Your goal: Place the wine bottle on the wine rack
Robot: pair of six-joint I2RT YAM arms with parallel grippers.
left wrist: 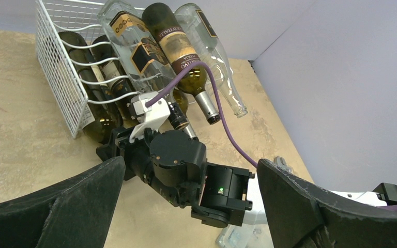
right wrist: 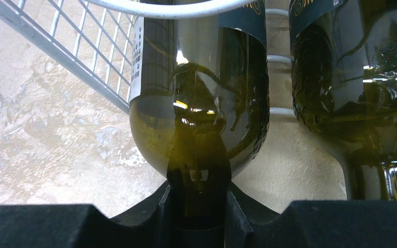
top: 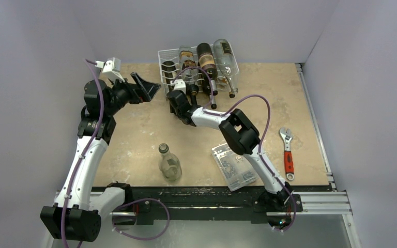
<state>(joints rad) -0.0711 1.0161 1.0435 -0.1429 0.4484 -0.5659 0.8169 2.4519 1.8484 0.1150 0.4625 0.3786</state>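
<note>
The white wire wine rack [top: 161, 56] stands at the back middle of the table with several bottles lying in it. My right gripper [right wrist: 199, 209] is shut on the neck of a dark green wine bottle [right wrist: 199, 103]. That bottle's body lies in the rack's lower left cradle, under a white wire. In the top view the right gripper [top: 174, 98] is at the rack's front left. My left gripper [top: 149, 89] is open and empty, in the air left of the rack; its fingers [left wrist: 82, 201] frame the right wrist. A clear bottle [top: 169, 163] stands upright near the front.
A second green bottle [right wrist: 362, 93] lies right beside the held one. Clear and dark bottles [left wrist: 170, 46] fill the rack's upper row, necks sticking out. A clear plastic box of small parts [top: 232, 165] and a red-handled wrench [top: 288, 152] lie at the front right.
</note>
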